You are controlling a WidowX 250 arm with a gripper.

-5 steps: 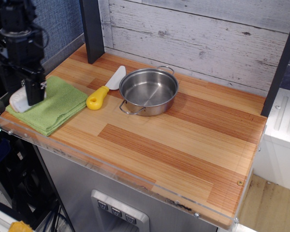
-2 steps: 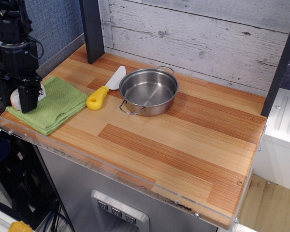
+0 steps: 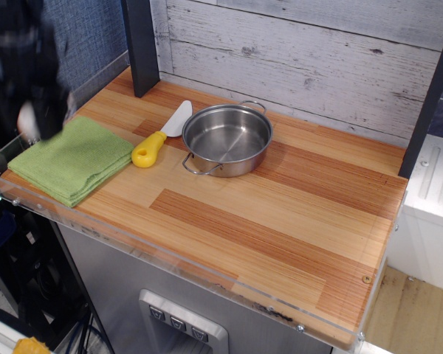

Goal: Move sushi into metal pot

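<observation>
The sushi [image 3: 26, 119] shows as a small white blur at the far left, lifted off the green cloth [image 3: 74, 158]. My gripper [image 3: 38, 118] is a dark motion-blurred shape around it, above the cloth's left corner, and appears shut on the sushi. Its fingers are too blurred to make out. The metal pot [image 3: 240, 167] is shiny steel with two wire loop handles. It stands empty on the wooden tabletop, well to the right of the gripper.
A white toy knife with a yellow handle [image 3: 151, 149] lies between the cloth and the pot. A black post [image 3: 140, 44] stands at the back left. A grey plank wall runs behind, and a clear plastic lip [image 3: 133, 243] lines the table's front edge.
The gripper has risen from the cloth with the sushi, which no longer rests on the cloth. The pot and knife have not moved.
</observation>
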